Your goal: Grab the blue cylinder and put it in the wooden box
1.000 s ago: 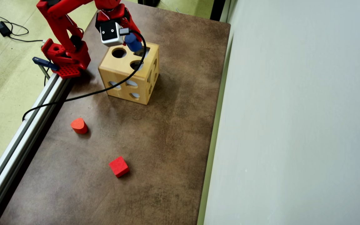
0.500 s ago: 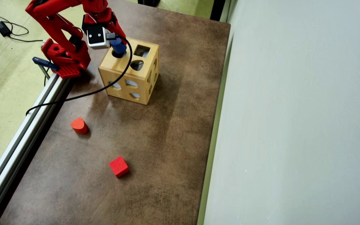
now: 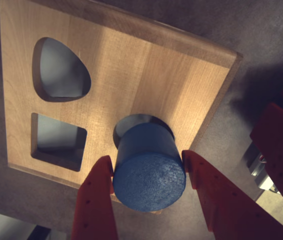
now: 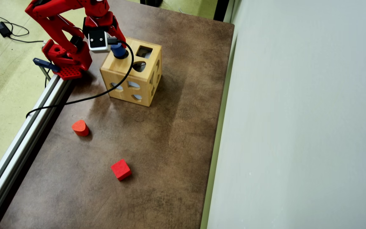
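Note:
The blue cylinder stands between my two red fingers, its lower end at the round hole in the top of the wooden box. My gripper is shut on the cylinder, with both fingers against its sides. In the overhead view the gripper is over the left side of the box top, and the blue cylinder pokes out below the wrist camera into the round hole. The part of the cylinder inside the hole is hidden.
The box top also has a rounded hole and a square hole. An orange-red rounded block and a red cube lie on the brown table. The arm's base and a metal rail are left of the box.

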